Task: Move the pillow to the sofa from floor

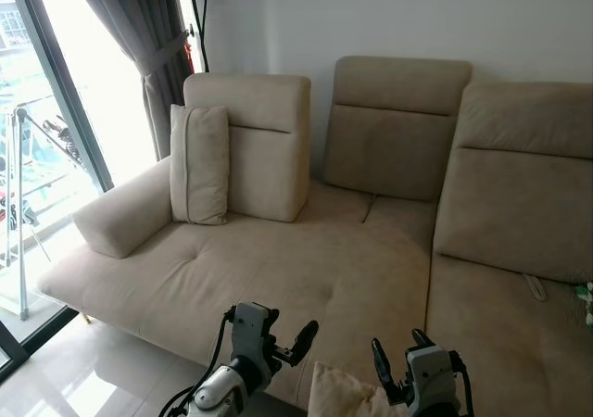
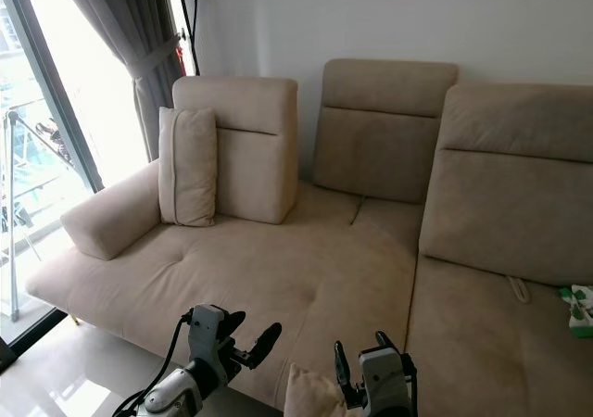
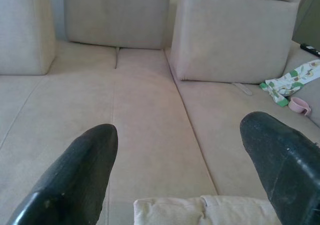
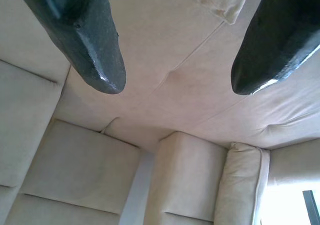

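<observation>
The beige pillow (image 1: 338, 391) sits low between both grippers at the sofa's (image 1: 306, 269) front edge, not yet on the seat. Left gripper (image 1: 278, 335) and right gripper (image 1: 397, 357) hold their fingers spread, with the pillow held between the two grippers

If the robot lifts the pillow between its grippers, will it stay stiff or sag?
The pillow looks soft and wrinkled at its corner, so it will probably sag and fold. It is likely light for its size. Its fabric looks matte like the sofa, so it should hardly slip.
</observation>
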Available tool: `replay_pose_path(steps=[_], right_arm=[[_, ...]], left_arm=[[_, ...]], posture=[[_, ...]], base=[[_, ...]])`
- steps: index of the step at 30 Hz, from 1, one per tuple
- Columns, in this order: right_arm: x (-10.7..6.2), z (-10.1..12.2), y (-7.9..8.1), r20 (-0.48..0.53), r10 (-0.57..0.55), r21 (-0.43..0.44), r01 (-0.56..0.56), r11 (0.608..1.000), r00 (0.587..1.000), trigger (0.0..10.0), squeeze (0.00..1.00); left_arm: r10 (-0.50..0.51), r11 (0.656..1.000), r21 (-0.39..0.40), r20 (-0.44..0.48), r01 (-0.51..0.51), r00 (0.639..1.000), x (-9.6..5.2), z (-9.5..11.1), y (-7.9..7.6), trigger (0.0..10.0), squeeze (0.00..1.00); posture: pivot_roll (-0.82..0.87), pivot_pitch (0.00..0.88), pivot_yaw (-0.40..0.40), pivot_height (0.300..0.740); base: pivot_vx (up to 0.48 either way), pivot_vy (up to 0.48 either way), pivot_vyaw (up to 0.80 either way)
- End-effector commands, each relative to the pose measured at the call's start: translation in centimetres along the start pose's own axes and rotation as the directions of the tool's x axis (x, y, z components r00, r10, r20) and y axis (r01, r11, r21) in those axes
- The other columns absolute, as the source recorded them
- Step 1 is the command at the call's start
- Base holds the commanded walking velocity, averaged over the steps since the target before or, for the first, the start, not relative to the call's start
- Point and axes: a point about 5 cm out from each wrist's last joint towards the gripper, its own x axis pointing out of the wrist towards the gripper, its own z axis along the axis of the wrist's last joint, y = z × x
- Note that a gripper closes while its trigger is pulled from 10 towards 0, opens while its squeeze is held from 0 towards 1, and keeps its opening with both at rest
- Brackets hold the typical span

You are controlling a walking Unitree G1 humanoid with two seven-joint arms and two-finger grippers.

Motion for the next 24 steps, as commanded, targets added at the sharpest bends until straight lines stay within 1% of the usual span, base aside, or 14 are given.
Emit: replay_pose_path(steps=[1,6,12,16,18,24], right_arm=[[-0.02,-0.33,0.11,-0.017,0.004,0.015,-0.004,1.0,1.0,10.0,0.0],[0.11,-0.19,0.12,-0.011,0.006,0.021,-0.006,1.0,1.0,10.0,0.0],[0.07,-0.21,0.13,-0.012,0.007,0.023,-0.007,1.0,1.0,10.0,0.0],[0.01,-0.24,0.08,-0.013,0.007,0.024,-0.007,1.0,1.0,10.0,0.0],[0.01,-0.24,0.08,-0.013,0.007,0.024,-0.007,1.0,1.0,10.0,0.0],[0.04,-0.26,0.04,-0.014,0.003,0.022,-0.003,1.0,1.0,10.0,0.0]], left_arm=[[-0.002,1.0,0.011,-0.005,0.002,1.0,-0.23,-0.18,0.11,10.0,0.0],[-0.013,1.0,0.025,-0.003,0.013,1.0,-0.14,-0.11,0.0,10.0,0.0],[-0.013,0.999,0.029,-0.003,0.014,1.0,-0.15,-0.13,-0.02,10.0,0.0],[-0.011,0.999,0.03,-0.003,0.011,1.0,-0.18,-0.15,0.0,10.0,0.0],[-0.011,0.999,0.03,-0.003,0.011,1.0,-0.18,-0.15,0.0,10.0,0.0],[-0.012,1.0,0.028,-0.004,0.012,1.0,-0.13,-0.2,-0.05,10.0,0.0]], posture=[[0.09,0.0,0.088,0.715],[0.09,0.0,0.085,0.695],[0.09,0.0,0.084,0.68],[0.09,0.0,0.08,0.66],[0.09,0.0,0.08,0.66],[0.09,0.0,0.083,0.635]], base=[[0.0,0.0,0.0],[0.0,0.0,0.0],[0.0,0.0,0.0],[0.0,0.0,0.0],[0.0,0.0,0.0],[0.0,0.0,0.0]])
